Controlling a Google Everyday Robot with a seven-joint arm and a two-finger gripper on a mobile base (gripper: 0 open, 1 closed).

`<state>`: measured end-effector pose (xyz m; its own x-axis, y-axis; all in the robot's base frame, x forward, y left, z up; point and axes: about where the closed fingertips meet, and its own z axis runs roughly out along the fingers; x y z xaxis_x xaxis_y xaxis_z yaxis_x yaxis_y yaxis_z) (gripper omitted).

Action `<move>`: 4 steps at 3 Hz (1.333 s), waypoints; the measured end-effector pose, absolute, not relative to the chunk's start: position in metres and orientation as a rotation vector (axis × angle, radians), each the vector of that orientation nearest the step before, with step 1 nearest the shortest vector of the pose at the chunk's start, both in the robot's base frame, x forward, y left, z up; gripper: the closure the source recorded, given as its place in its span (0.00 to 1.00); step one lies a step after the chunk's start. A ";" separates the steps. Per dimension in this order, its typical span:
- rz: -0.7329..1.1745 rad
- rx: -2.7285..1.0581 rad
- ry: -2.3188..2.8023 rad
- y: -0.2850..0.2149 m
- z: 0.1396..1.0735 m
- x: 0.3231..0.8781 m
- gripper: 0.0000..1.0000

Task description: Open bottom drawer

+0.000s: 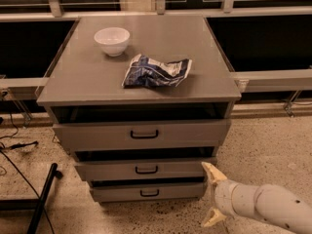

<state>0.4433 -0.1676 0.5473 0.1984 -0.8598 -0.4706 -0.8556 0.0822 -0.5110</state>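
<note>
A grey cabinet's counter (87, 77) is carrying a white bowl (112, 40) and a crumpled blue snack bag (156, 72), over a speckled floor (273, 145). The bottom drawer (117, 193) is sitting lowest. Just right of it, the claw (211, 195) is hovering, spread wide and gripping nothing.

Tool (208, 195) low right, 2 fingers spread, apparently pointing left.
</note>
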 end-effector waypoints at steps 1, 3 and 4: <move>-0.064 -1.822 1.606 -0.168 0.524 0.444 0.00; -0.101 -1.898 1.614 -0.180 0.456 0.465 0.00; -0.070 -1.869 1.650 -0.193 0.424 0.476 0.00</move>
